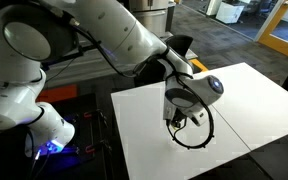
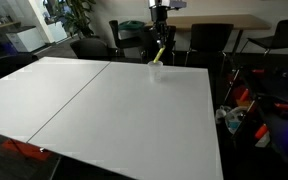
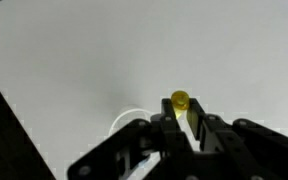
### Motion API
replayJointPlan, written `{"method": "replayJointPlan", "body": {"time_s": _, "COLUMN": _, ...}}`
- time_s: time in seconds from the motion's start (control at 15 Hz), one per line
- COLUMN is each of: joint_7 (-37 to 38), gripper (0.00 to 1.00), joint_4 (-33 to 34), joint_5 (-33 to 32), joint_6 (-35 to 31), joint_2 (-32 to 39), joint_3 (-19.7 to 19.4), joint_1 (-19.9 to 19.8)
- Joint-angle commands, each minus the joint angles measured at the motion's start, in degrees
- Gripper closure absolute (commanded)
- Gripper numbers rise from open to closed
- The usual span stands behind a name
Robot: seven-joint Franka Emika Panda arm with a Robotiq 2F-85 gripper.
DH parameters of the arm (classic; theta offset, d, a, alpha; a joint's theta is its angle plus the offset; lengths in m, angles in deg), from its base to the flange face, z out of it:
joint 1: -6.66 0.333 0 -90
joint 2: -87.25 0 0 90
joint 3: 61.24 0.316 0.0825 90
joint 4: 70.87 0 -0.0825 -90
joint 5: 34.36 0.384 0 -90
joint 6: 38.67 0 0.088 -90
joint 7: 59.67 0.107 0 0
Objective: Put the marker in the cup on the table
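Note:
My gripper [image 3: 182, 116] is shut on the yellow marker [image 3: 180, 100], whose round end sticks out between the fingers. In an exterior view the marker [image 2: 159, 53] hangs tilted under the gripper [image 2: 161, 32], its lower end just above the small translucent cup [image 2: 156, 69], which stands near the far edge of the white table [image 2: 134, 120]. In the wrist view the cup's whitish rim [image 3: 127, 121] shows just left of the fingers, partly hidden by them. In an exterior view the gripper [image 1: 181, 116] hovers well above the table [image 1: 144, 130] and hides the cup.
Dark office chairs [image 2: 206, 41] stand behind the table's far edge. A thin seam [image 2: 74, 92] crosses the tabletop. A black cable loop [image 1: 196, 138] hangs by the gripper. Blue-lit equipment [image 1: 52, 146] sits beside the robot base, and clutter [image 2: 240, 112] lies off the table's side.

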Motion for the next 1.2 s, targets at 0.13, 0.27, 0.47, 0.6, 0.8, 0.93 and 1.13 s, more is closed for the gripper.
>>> {"method": "replayJointPlan", "body": {"time_s": 0.13, "joint_7": 0.3, "gripper": 0.95, "joint_4": -9.2, "joint_5": -6.6, "joint_6": -13.4, "joint_2": -5.1, "joint_3": 0.2, "joint_1": 6.9}}
{"method": "replayJointPlan", "body": {"time_s": 0.27, "joint_7": 1.2, "gripper": 0.95, "joint_4": -10.6, "joint_5": -9.6, "joint_6": -19.3, "joint_2": -4.3, "joint_3": 0.3, "joint_1": 9.5}}
{"method": "replayJointPlan", "body": {"time_s": 0.47, "joint_7": 2.9, "gripper": 0.95, "joint_4": -11.5, "joint_5": -12.5, "joint_6": -26.9, "joint_2": -2.2, "joint_3": 0.4, "joint_1": 12.4}}
{"method": "replayJointPlan", "body": {"time_s": 0.6, "joint_7": 4.5, "gripper": 0.95, "joint_4": -11.4, "joint_5": -13.7, "joint_6": -31.8, "joint_2": -0.3, "joint_3": 0.1, "joint_1": 13.9}}
{"method": "replayJointPlan", "body": {"time_s": 0.8, "joint_7": 6.3, "gripper": 0.95, "joint_4": -10.0, "joint_5": -14.0, "joint_6": -36.2, "joint_2": 3.5, "joint_3": -0.2, "joint_1": 14.7}}
{"method": "replayJointPlan", "body": {"time_s": 0.93, "joint_7": 6.1, "gripper": 0.95, "joint_4": -9.1, "joint_5": -13.6, "joint_6": -37.8, "joint_2": 6.0, "joint_3": -0.1, "joint_1": 14.5}}
{"method": "replayJointPlan", "body": {"time_s": 1.13, "joint_7": 6.3, "gripper": 0.95, "joint_4": -8.0, "joint_5": -13.6, "joint_6": -40.4, "joint_2": 9.5, "joint_3": -0.9, "joint_1": 14.7}}
